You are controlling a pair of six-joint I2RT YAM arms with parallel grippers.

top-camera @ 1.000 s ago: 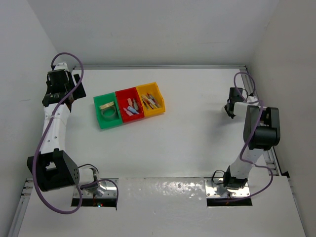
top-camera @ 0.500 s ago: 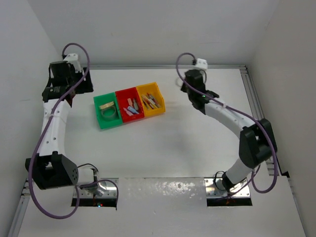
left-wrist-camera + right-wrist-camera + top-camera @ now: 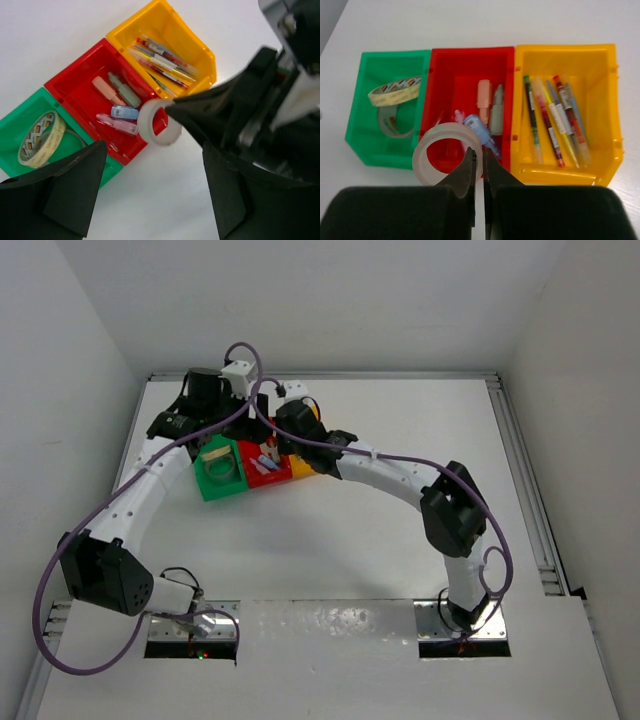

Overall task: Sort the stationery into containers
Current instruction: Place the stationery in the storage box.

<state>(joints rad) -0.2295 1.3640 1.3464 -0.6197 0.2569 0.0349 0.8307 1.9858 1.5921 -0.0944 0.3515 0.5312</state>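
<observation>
My right gripper (image 3: 482,157) is shut on the wall of a grey-white tape roll (image 3: 445,129) and holds it above the near edge of the red bin (image 3: 470,50). The roll (image 3: 166,138) also shows in the left wrist view. The red bin holds short pink (image 3: 483,97), pale-green (image 3: 496,107) and blue (image 3: 477,125) sticks. The green bin (image 3: 355,100) holds a tan tape roll (image 3: 395,90). The yellow bin (image 3: 615,125) holds several thin pens (image 3: 555,115). My left gripper (image 3: 150,195) is open and empty, above the table just in front of the bins.
Both arms cross over the bins at the back left of the table (image 3: 400,440); the right arm (image 3: 380,470) hides most of the yellow bin from above. A greyish ring (image 3: 392,127) lies under the tan roll in the green bin.
Both arms have swung in from the sides of the table to over the bins. The right gripper has travelled from the far right to above the red bin.
</observation>
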